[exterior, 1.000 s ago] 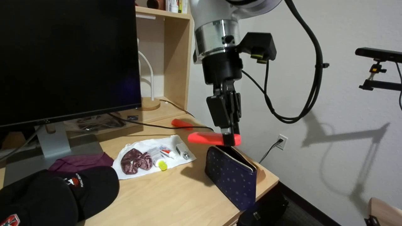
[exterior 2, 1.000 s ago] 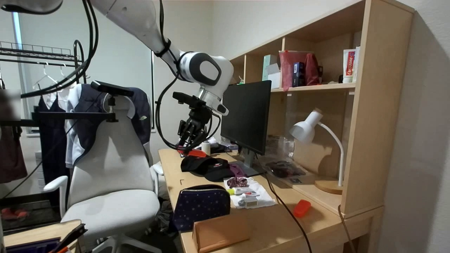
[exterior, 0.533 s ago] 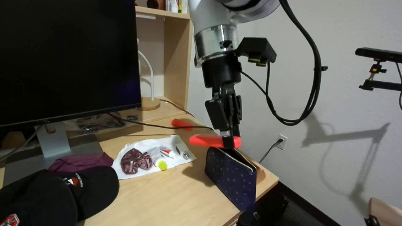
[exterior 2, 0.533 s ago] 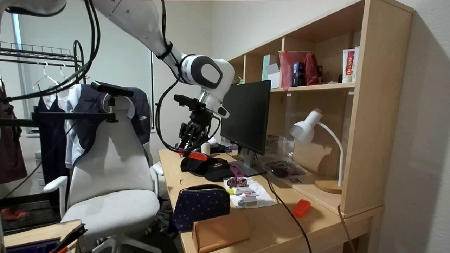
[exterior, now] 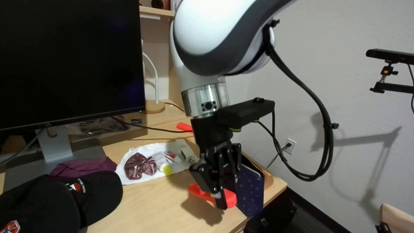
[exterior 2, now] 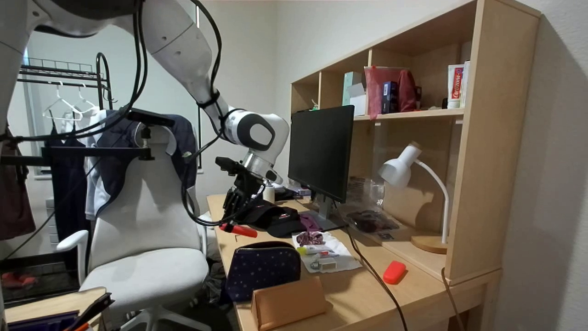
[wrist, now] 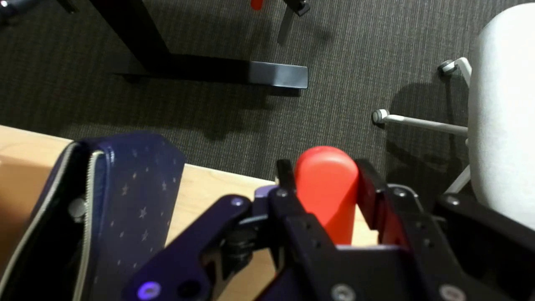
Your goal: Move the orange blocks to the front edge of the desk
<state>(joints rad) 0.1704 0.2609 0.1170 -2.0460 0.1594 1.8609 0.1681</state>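
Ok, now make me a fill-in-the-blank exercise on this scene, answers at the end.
1. The tool grips ____ of the two orange blocks.
2. The zip of the starry pouch is ____.
3. In the wrist view, the starry pouch appears to the ____ of the tool.
4. The scrunchie lies on a sheet coloured ____.

Missing words: one; open; left; white.

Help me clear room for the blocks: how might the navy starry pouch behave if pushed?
The navy pouch would probably tip easily, standing tall and slim. It looks moderately stiff, standing upright even unzipped. Pushed toward the chair, it could well fall, since it stands at the edge of the desk.
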